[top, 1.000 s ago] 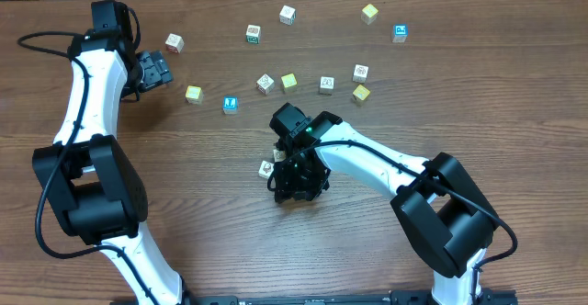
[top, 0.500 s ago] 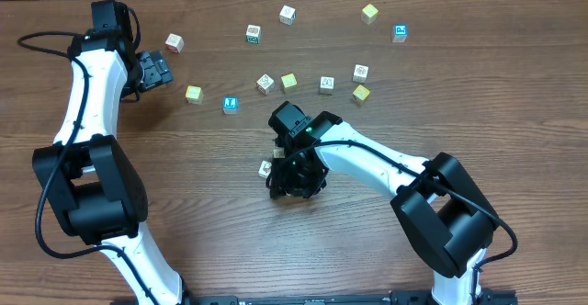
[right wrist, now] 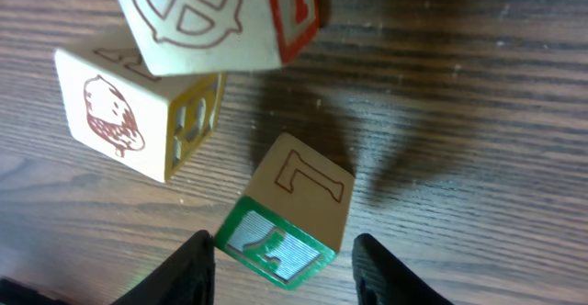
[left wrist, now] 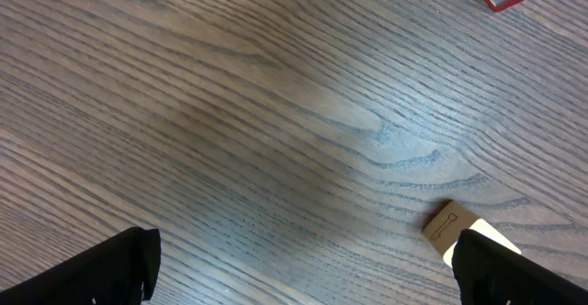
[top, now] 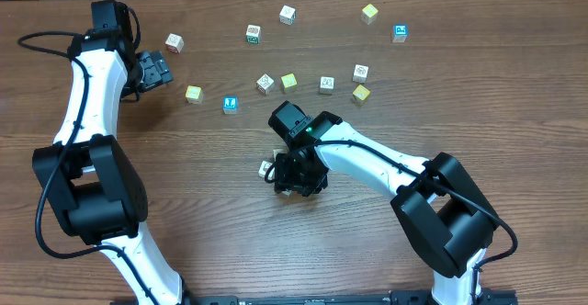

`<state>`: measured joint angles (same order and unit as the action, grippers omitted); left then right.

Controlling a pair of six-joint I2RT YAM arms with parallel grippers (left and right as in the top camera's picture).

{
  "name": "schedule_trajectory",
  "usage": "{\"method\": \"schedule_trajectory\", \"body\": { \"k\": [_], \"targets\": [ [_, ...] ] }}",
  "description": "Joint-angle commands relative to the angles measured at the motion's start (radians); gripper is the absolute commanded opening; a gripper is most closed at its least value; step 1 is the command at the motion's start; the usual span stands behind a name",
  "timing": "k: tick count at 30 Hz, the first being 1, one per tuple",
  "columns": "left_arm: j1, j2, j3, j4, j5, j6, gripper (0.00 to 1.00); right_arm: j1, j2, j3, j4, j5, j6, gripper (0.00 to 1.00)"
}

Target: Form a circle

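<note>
Jaws of the right gripper (right wrist: 284, 254) stand part open, straddling a small green-faced wooden alphabet cube (right wrist: 289, 215). A gap shows on one side, so no grip is evident. The left gripper (left wrist: 303, 273) is spread wide and empty above the brown wood-grain table (left wrist: 276, 112).

The circle (right wrist: 184, 112), whitish printed cubes plus this green one, lies mid-table under the right arm.

Judged step: seating this cube in the ring. Next move calls for lifting clear without nudging neighbours. The cubes look hard, square-edged and matt.
</note>
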<state>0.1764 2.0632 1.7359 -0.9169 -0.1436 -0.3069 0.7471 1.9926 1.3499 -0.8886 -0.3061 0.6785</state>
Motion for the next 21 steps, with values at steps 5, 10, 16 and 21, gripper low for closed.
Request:
{"method": "schedule_trajectory", "body": {
  "k": [5,10,16,21],
  "targets": [
    [-0.007,-0.010,-0.006,0.002,-0.005,0.008,1.00,0.003,0.007,0.000,0.020,0.018,0.014,0.39],
    [-0.007,-0.010,-0.006,0.002,-0.005,0.008,1.00,0.003,0.007,0.000,0.020,0.018,0.014,0.40],
    [-0.007,-0.010,-0.006,0.002,-0.005,0.008,1.00,0.003,0.007,0.001,0.006,0.007,-0.011,0.36],
    [-0.007,-0.010,-0.006,0.002,-0.005,0.008,1.00,0.003,0.007,0.016,-0.020,-0.029,-0.140,0.36]
  ]
}}
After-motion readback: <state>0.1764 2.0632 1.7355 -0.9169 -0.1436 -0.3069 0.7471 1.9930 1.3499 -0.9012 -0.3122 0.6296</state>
